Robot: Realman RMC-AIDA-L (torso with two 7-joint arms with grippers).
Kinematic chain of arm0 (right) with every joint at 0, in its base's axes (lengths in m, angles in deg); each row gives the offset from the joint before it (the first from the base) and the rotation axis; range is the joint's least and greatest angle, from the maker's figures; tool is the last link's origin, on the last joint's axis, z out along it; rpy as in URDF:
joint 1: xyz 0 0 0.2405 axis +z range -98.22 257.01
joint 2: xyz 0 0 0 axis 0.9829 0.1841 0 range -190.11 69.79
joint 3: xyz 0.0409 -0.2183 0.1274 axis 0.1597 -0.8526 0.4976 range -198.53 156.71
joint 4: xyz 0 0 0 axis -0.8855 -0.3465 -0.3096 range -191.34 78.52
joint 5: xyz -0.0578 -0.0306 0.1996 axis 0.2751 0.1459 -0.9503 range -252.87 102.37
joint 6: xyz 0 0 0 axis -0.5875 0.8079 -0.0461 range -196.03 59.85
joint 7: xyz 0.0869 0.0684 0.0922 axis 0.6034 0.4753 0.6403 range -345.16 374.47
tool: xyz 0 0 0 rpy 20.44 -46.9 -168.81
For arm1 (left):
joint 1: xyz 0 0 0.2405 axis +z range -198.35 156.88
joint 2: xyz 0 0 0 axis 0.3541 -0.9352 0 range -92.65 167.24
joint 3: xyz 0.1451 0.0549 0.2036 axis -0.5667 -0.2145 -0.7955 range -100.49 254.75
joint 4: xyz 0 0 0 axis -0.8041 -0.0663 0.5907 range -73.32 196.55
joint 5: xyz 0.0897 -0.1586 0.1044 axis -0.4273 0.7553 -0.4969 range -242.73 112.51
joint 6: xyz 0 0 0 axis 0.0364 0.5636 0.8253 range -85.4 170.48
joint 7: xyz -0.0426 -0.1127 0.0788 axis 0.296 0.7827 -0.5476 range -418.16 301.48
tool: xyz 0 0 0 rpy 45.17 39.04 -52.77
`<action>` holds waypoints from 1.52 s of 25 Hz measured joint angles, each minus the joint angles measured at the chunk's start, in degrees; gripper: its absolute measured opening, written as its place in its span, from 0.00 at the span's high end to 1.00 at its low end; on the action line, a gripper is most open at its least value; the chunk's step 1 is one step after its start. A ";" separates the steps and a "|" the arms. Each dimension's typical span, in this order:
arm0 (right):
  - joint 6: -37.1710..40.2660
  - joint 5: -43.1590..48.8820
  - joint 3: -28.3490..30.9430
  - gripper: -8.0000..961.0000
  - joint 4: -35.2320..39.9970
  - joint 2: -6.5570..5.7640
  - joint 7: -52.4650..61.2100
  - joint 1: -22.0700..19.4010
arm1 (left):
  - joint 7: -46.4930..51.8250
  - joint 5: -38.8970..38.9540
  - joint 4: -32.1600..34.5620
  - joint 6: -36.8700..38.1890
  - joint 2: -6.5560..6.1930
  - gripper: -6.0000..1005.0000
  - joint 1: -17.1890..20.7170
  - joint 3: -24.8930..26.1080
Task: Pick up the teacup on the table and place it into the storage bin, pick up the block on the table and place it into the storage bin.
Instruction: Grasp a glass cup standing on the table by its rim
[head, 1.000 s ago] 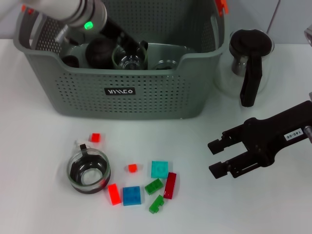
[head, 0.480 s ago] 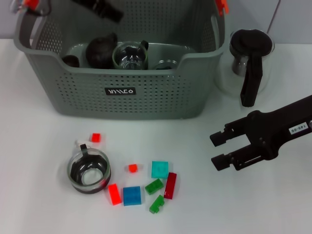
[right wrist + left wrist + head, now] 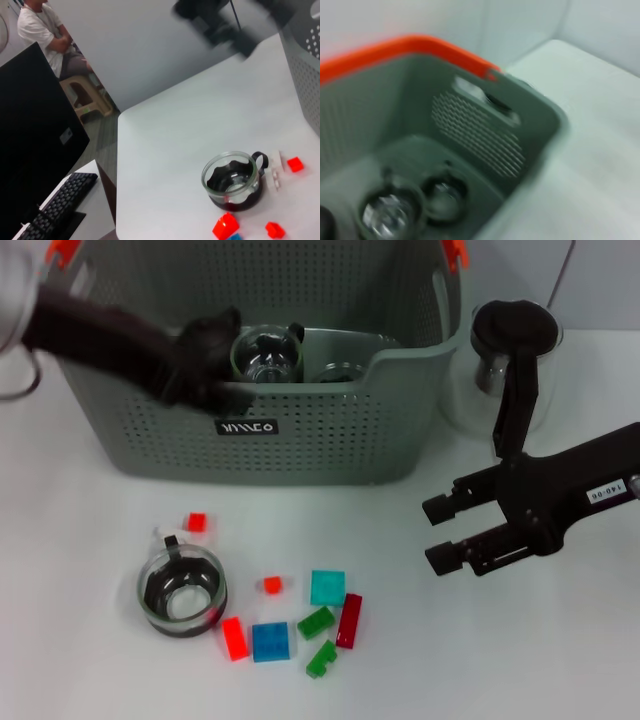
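The teacup point(image 3: 182, 592), clear glass with a dark band and a black handle, stands on the white table front left; it also shows in the right wrist view point(image 3: 235, 181). Several coloured blocks lie to its right, among them a cyan block point(image 3: 327, 587), a blue block point(image 3: 269, 641) and a small red block point(image 3: 196, 523). The grey storage bin point(image 3: 300, 445) stands behind them and holds a dark teapot point(image 3: 207, 338) and glass cups point(image 3: 265, 355). My left gripper point(image 3: 205, 380) is a dark blur across the bin's front left wall. My right gripper point(image 3: 435, 535) hangs open and empty, well right of the blocks.
A glass kettle point(image 3: 512, 365) with a black lid and handle stands right of the bin, just behind my right arm. The left wrist view looks into the bin point(image 3: 485, 135), past its orange rim clip, at the glass cups point(image 3: 387, 215). The table's left edge point(image 3: 119, 165) drops off toward a desk.
My left arm has left the bin's inside and swung up across the bin's front left wall. My right gripper has crept slightly away from the front edge, still open.
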 joint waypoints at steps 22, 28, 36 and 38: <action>0.63 0.36 -1.23 0.21 -0.16 1.29 -0.89 0.35 | -3.62 -7.24 26.80 -11.90 -4.12 0.24 8.57 1.67; 0.37 0.37 -1.19 0.21 -0.17 1.27 -0.67 0.26 | -3.80 -10.39 30.41 -14.87 -3.74 0.24 7.65 -0.51; 0.17 0.37 -1.11 0.21 -0.25 1.34 -0.65 -0.10 | -3.87 -10.91 33.96 -16.73 -3.32 0.24 6.85 -3.49; 0.16 0.36 -1.08 0.21 -0.25 1.35 -0.65 -0.17 | -3.87 -10.92 34.60 -16.79 -3.29 0.24 6.67 -3.51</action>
